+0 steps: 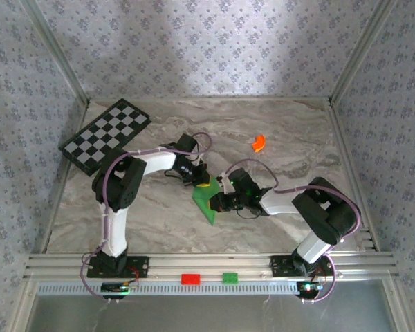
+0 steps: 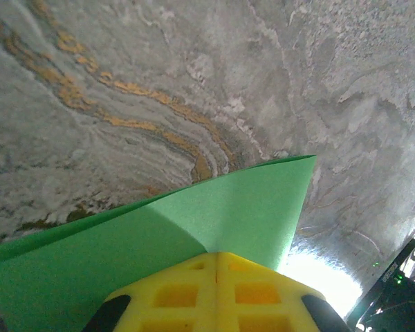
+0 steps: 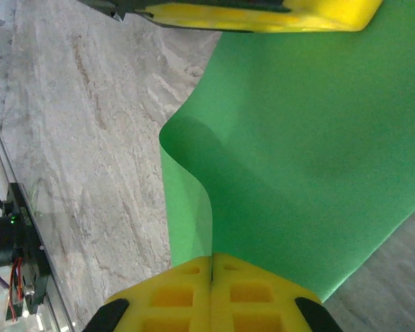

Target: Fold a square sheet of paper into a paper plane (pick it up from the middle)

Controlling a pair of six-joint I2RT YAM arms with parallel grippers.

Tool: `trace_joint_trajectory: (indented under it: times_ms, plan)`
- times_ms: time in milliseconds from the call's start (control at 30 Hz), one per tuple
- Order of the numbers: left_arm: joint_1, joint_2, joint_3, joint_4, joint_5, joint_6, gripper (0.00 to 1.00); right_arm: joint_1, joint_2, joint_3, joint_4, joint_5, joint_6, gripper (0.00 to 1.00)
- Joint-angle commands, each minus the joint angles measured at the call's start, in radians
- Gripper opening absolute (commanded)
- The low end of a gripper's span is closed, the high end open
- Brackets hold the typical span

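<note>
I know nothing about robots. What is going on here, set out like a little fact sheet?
Setting: marble-patterned table with two arms
Left gripper: shut on the green sheet of paper
Right gripper: shut on another edge of the same sheet
Paper: bent in a curve between the two grippers, not yet a plane
Far left: checkered board
Far side, right of centre: orange curved piece
Near rail: red block and green block
</note>
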Motion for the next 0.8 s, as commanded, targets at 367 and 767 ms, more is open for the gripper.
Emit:
trace_joint_trajectory:
  times_ms: [367, 767]
  plan:
    - [-0.005, -0.001, -0.024, -0.012, -0.011, -0.012, 0.06, -0.007, 0.022, 0.053, -0.103, 0.029, -0.067, 0.00]
    - [-0.005, -0.015, -0.027, -0.006, -0.005, -0.016, 0.06, -0.002, 0.031, 0.058, -0.121, 0.065, -0.068, 0.00]
